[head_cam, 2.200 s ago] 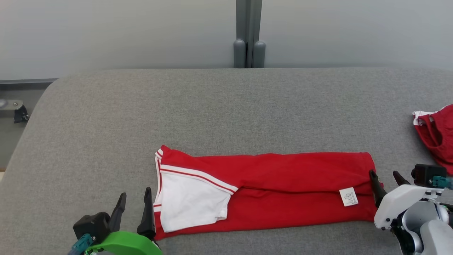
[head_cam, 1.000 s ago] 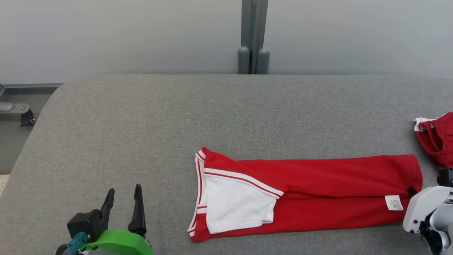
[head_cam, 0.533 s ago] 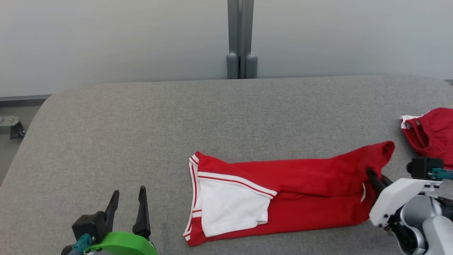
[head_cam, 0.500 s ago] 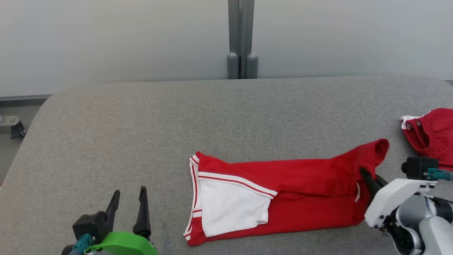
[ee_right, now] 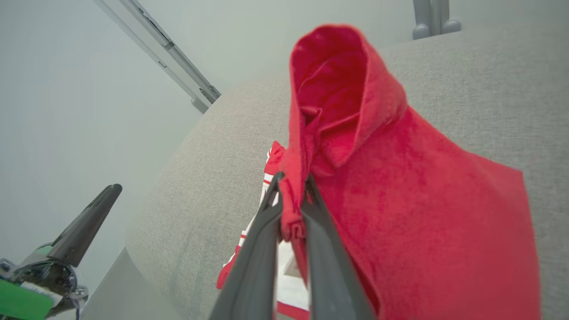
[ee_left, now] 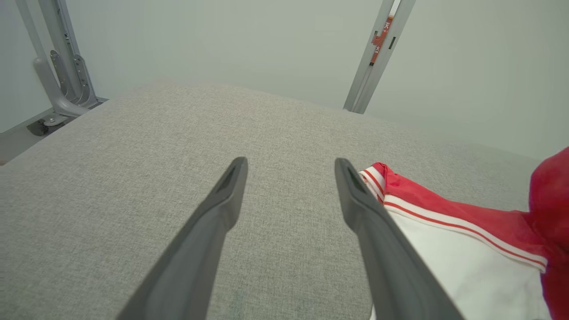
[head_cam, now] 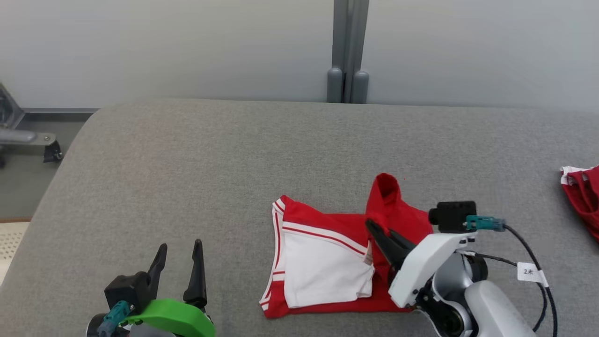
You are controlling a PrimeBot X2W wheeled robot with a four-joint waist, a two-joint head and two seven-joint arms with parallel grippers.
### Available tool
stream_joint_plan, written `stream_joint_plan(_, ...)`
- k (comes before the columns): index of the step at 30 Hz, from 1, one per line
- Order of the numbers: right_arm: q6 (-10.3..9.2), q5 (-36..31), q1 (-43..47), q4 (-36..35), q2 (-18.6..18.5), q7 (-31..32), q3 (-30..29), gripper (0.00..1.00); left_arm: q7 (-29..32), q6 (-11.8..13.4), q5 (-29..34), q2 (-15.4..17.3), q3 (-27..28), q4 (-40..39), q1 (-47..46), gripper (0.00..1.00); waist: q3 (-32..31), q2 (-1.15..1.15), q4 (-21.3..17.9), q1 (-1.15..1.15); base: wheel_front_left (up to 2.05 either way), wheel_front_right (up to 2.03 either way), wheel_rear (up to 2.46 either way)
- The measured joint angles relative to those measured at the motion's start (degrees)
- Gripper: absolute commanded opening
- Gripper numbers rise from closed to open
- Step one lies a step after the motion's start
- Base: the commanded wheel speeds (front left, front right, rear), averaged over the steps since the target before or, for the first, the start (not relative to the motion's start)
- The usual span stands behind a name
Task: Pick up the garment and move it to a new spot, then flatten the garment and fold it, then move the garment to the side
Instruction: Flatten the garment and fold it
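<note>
The garment [head_cam: 323, 262], red with a white sleeve and white stripes, lies on the grey padded table [head_cam: 187, 164] at front centre. My right gripper [head_cam: 373, 228] is shut on its red hem. It holds that end raised and doubled back over the body, and the fabric peaks above the fingers. In the right wrist view the red cloth [ee_right: 400, 213] is pinched between my right gripper [ee_right: 292, 180] and drapes to the right. My left gripper [head_cam: 180, 250] stands open to the left of the garment, holding nothing. In the left wrist view my left gripper [ee_left: 289, 166] has the striped sleeve edge [ee_left: 444, 222] just to its right.
A second red garment [head_cam: 582, 196] lies at the table's right edge. A grey post [head_cam: 348, 51] rises behind the table against the pale wall. A metal frame foot [head_cam: 28, 138] stands off the left end. A tagged cable [head_cam: 529, 271] trails from my right wrist.
My right gripper has lifted the garment's right end and carried it left over the body, so the cloth is now about half as long. The left gripper stays open. The camera has shifted.
</note>
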Motion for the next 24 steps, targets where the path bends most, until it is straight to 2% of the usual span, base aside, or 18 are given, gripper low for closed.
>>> stream_joint_plan(5,-0.01,0.2,-3.7,7.2,0.5,-2.9,4.5,0.0,0.1,-0.2,0.2,-0.1,-0.5,0.2,-0.6,1.0,0.2,0.0,2.7,0.0,0.0,0.0,0.0)
stream_joint_plan(14,-0.01,5.6,-9.0,19.6,0.6,-8.5,11.1,0.0,0.2,-0.9,0.2,-1.1,-1.7,1.3,-1.7,1.0,0.7,0.0,8.3,0.0,0.0,0.0,0.0)
stream_joint_plan(22,-0.01,10.3,-12.7,28.3,0.6,-11.7,15.2,0.0,-0.1,-1.2,0.2,-1.5,-2.1,2.3,-2.0,1.0,0.8,0.0,11.6,0.0,0.0,0.0,0.0)
stream_joint_plan(23,-0.01,11.0,-13.2,29.4,0.6,-12.1,15.8,0.24,-0.3,-1.2,0.2,-1.5,-2.2,2.4,-2.0,1.0,0.7,0.0,11.8,0.0,0.0,0.0,0.0)
stream_joint_plan(24,-0.01,11.9,-13.7,30.1,0.6,-12.7,16.5,0.68,-0.3,-1.2,0.2,-1.6,-2.2,2.5,-2.0,1.0,0.7,0.0,11.9,0.0,0.0,0.0,0.0)
